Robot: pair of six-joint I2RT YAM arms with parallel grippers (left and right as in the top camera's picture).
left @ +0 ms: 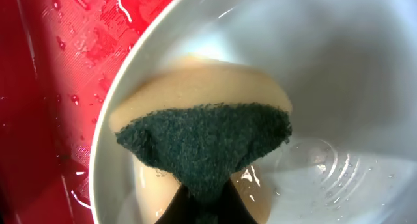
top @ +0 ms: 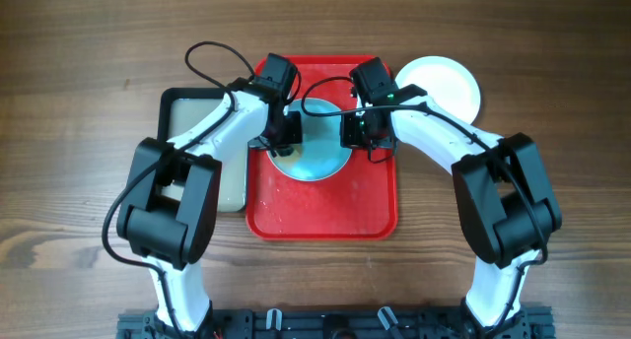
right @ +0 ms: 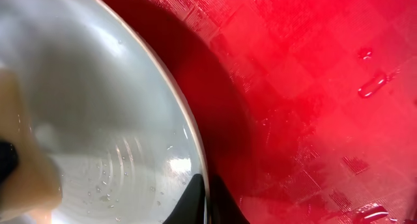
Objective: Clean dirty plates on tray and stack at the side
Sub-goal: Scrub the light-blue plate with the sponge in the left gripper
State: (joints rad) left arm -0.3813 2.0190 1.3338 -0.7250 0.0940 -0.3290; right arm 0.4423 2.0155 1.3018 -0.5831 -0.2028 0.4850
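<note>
On red tray [top: 325, 213]: mint-blue plate [top: 317, 154]; right fingers [right: 203, 201] clamped on its rim, likely steadying it against sliding; left fingers [left: 203, 210] pinched on sponge [left: 202, 139], beige side down into plate for scrubbing. Plate glossy, wet, droplets inside. Off tray's right, white plate [top: 449, 83] set aside on tabletop [top: 79, 73].
</note>
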